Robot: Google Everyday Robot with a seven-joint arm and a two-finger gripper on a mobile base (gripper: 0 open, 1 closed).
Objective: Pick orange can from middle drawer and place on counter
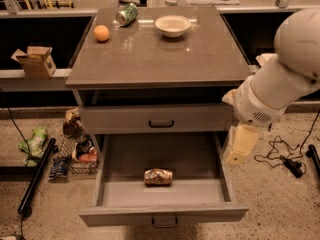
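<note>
The orange can (158, 176) lies on its side on the grey floor of the open middle drawer (120, 194), near its front and about centred. The counter (155, 49) tops the grey cabinet above it. My white arm reaches in from the right, and the pale gripper (241, 145) hangs down from it at the drawer's right wall, to the right of the can, above it and apart from it. It holds nothing that I can see.
On the counter stand an orange ball (101, 32), a green-and-silver can (126, 14) on its side and a white bowl (172, 25). The shut top drawer (161, 119) sits above the open one. Clutter and cables lie on the floor around, and a cardboard box sits on a ledge at the left.
</note>
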